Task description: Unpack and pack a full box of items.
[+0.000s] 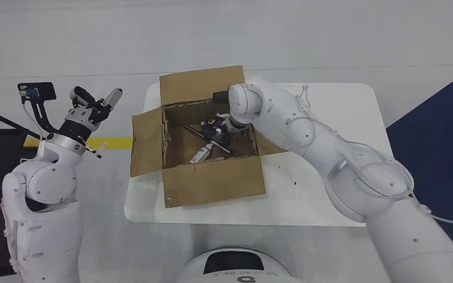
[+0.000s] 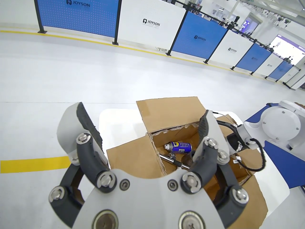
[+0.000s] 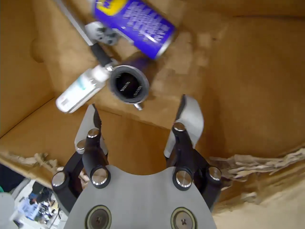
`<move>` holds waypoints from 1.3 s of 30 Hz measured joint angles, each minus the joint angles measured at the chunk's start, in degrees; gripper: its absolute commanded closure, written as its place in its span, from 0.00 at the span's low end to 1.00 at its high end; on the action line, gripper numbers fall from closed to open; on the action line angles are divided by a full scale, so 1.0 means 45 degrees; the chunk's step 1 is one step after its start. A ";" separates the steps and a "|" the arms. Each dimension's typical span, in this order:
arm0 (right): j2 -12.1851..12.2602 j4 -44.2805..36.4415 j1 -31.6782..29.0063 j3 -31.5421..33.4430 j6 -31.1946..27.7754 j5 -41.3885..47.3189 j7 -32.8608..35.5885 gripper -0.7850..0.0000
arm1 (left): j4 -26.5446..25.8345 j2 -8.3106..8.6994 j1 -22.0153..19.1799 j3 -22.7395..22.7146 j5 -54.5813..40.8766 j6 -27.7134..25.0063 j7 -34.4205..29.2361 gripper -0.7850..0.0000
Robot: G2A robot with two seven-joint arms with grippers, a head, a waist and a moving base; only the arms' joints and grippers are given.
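Cardboard box (image 1: 212,180) mid-frame in the top view holds a blue spray can (image 3: 133,17) and black cylinder (image 3: 129,86), the right gripper (image 3: 140,108) wide and empty inside it, the left gripper (image 1: 98,95) wide at upper left, so unpacking seems in hand: next, close on one item

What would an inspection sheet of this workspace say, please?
Surface: white table, bearing the open cardboard box.
Job's things: spray can, white bottle, black tube and metal tool lie in the box.
Clutter: nothing seen.
Grippers: left gripper open, beside the table over the floor; right gripper open, inside the box above the items.
Cables: black cable loops at the right wrist.
Surroundings: blue and white panels, yellow floor line.
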 measured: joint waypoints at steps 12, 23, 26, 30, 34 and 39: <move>-0.0831 0.1485 0.0152 0.0155 -0.0310 -0.0162 -0.0394 0.60 | 0.0000 0.0000 0.0000 0.0000 0.0000 0.0000 0.0000 0.00; -0.1569 0.2382 -0.0014 -0.0093 0.0067 -0.0945 -0.0553 0.79 | 0.0000 0.0000 0.0000 0.0000 0.0000 0.0000 0.0000 0.00; -0.1787 0.2520 -0.0152 -0.0146 0.0197 -0.1130 -0.0760 0.91 | 0.0000 0.0000 0.0000 0.0000 0.0000 0.0000 0.0000 0.00; -0.2044 0.2799 -0.0255 -0.0150 0.0267 -0.1326 -0.0955 1.00 | 0.0000 0.0000 0.0000 0.0000 0.0000 0.0000 0.0000 0.00; -0.2174 0.2840 -0.0170 0.0025 0.0252 -0.1422 -0.1316 1.00 | 0.0000 0.0000 0.0000 0.0000 0.0000 0.0000 0.0000 0.00; -0.2050 0.2373 -0.0058 0.0536 0.0241 -0.1404 -0.1987 1.00 | 0.0000 0.0000 0.0000 0.0000 0.0000 0.0000 0.0000 0.00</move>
